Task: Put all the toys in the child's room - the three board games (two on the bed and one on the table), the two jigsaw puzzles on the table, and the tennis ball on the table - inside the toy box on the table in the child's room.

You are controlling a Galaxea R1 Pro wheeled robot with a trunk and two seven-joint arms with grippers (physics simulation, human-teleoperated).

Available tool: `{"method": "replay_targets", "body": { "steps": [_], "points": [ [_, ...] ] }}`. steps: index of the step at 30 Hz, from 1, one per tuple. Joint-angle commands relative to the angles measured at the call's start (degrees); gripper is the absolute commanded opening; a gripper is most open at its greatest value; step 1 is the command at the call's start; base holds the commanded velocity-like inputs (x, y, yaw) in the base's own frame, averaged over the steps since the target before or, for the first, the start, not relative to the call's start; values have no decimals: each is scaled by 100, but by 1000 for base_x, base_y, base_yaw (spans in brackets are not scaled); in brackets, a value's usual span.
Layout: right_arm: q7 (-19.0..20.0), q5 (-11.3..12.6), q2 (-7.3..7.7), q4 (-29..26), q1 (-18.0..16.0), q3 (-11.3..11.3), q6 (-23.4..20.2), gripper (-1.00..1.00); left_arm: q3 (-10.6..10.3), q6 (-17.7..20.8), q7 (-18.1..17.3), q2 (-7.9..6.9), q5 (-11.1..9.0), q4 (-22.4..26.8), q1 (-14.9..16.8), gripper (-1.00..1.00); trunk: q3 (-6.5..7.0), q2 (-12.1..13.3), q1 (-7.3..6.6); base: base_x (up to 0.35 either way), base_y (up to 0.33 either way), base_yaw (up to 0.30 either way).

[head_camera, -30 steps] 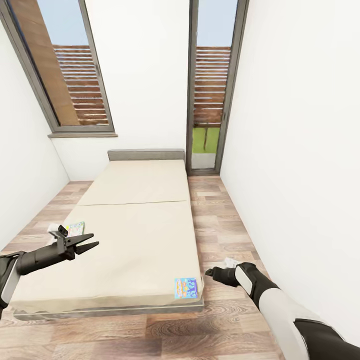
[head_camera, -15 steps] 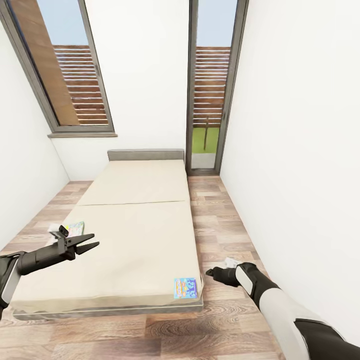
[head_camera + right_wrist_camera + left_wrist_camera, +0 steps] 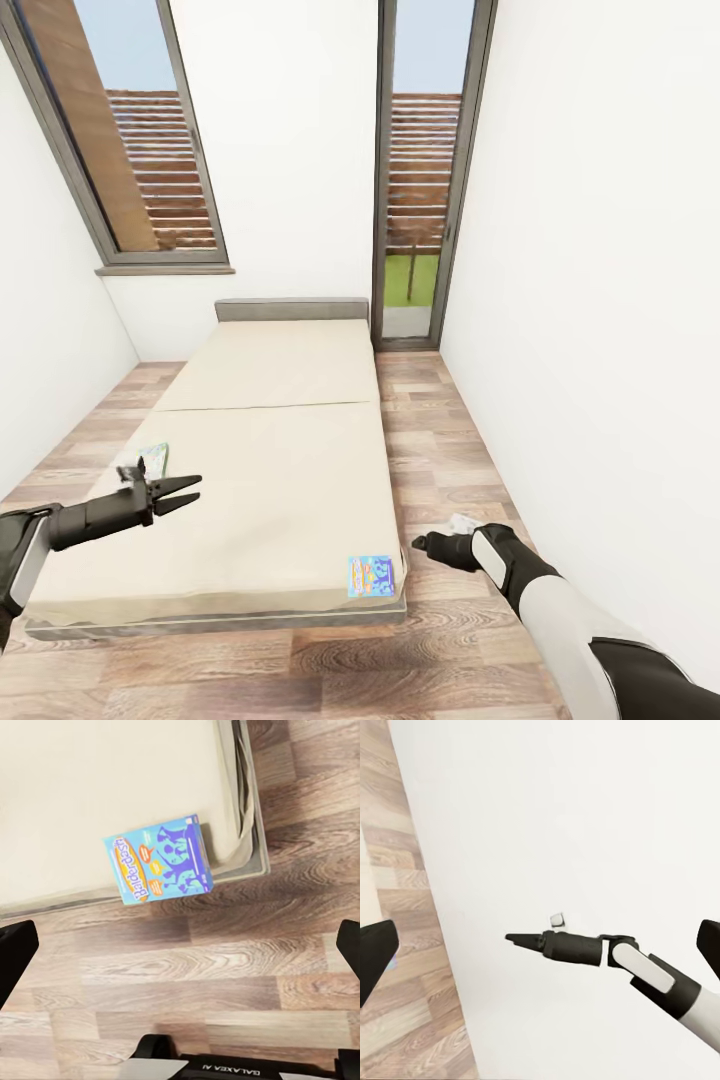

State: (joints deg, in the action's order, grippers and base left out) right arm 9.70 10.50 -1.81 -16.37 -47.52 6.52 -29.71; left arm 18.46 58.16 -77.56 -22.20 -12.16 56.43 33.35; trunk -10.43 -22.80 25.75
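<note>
Head view: the left pincer (image 3: 190,490) hangs spread apart over the bed (image 3: 270,440), by a partly hidden board game (image 3: 155,455). A blue board game (image 3: 372,576) lies at the mattress's near corner, near the right pincer (image 3: 422,545), whose state I cannot tell.
Right wrist view: the blue board game (image 3: 161,859) overhangs the mattress edge.

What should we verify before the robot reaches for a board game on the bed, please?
1. Blue board game in sight at the bed's near corner: ok.
2. It lies flat, nothing on it: ok.
3. Second board game seen past the left gripper: ok, partly hidden.
4. Left gripper open and empty: ok.
5. Right gripper open: ok, its fingers sit wide apart.
6. Either gripper over a game: not ok.
</note>
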Motion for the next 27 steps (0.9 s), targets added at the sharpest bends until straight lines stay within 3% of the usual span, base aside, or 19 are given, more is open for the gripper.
{"method": "replay_targets", "body": {
  "steps": [1, 7, 18, 27],
  "points": [
    [13, -5, -4, -10, -3, 44, -33, 100, -4, 51, 95, 2, -15, 2, 4, 100, -12, -12, 3, 0, 0, 0],
    [42, -1, -16, -333, -3, 46, -68, 100, -83, 44, 891, 49, -25, 8, 4, 100, -12, -12, 3, 0, 0, 0],
    [66, 13, -42, -1238, -3, 37, -123, 100, -116, -139, 1579, 255, -10, 16, 4, 100, -12, -12, 3, 0, 0, 0],
    [117, 14, -27, -1618, -3, 42, -149, 100, -123, -445, 2835, 571, -4, 17, 4, 100, -12, -12, 3, 0, 0, 0]
  ]
}}
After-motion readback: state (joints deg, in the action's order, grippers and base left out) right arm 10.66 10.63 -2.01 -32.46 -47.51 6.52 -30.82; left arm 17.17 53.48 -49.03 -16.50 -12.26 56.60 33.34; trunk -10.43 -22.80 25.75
